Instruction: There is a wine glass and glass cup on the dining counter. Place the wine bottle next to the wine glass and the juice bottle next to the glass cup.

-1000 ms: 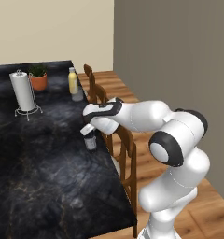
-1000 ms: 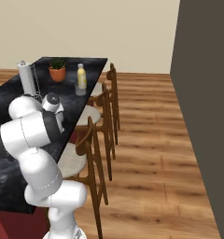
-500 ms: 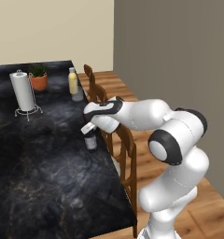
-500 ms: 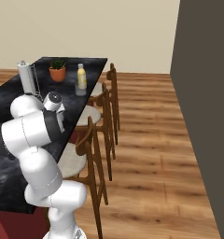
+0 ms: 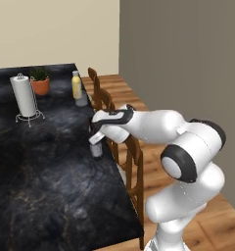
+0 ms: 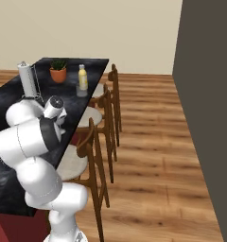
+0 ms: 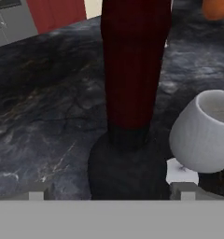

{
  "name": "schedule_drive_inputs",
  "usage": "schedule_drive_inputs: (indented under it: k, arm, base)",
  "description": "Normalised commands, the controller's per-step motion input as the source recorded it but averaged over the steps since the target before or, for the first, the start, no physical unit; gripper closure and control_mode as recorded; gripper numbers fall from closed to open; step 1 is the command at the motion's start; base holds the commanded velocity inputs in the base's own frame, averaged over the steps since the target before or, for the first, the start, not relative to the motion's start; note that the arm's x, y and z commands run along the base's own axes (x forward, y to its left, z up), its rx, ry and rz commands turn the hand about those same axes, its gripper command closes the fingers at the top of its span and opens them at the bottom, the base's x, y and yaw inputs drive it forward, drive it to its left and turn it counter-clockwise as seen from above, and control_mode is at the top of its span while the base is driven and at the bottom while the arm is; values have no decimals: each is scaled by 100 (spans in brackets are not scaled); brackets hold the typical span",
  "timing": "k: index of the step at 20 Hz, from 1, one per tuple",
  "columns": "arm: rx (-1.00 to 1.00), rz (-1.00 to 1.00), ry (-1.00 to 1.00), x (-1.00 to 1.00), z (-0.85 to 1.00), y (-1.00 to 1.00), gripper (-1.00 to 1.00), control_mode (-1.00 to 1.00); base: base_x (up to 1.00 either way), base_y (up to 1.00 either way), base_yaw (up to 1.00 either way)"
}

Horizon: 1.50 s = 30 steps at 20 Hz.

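Note:
The wine bottle (image 7: 132, 65), dark with a dark red neck, stands upright on the black marbled dining counter (image 5: 41, 186). The wine glass (image 7: 207, 133) stands close beside it. My gripper (image 7: 110, 193) is open and straddles the bottle's body, with its fingertips (image 7: 37, 193) wide apart. From the left base view the gripper (image 5: 96, 141) hangs over the bottle's pale label (image 5: 96, 150) near the counter's right edge. At the far end, the yellow juice bottle (image 5: 76, 84) stands right by the glass cup (image 5: 81, 100).
A paper towel holder (image 5: 24, 96) and a potted plant (image 5: 40, 83) stand at the counter's far end. Wooden chairs (image 5: 131, 157) line the counter's right side, under my arm. A dark wall (image 6: 210, 94) rises to the right.

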Motion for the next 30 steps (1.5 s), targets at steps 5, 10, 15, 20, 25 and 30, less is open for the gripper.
schedule_drive_inputs:
  k: [5, 10, 15, 20, 25, 30]
  arm:
    - [0, 0, -1, -24, -6, -15, -100, -100]
    - [0, 0, 0, -20, -1, -16, -100, -100]
    - [0, -1, 0, -28, 1, -20, -100, -100]
    - [0, -3, 1, -23, 6, -19, -100, -100]
    - [0, -2, 5, -13, 11, -13, -100, -100]
    - [0, -2, 6, -28, 17, -21, -100, -100]
  base:
    - [0, 0, 0]
    - [0, 0, 0]
    - [0, 0, 0]
    - [0, 0, 0]
    - [0, 0, 0]
    - [0, 0, 0]
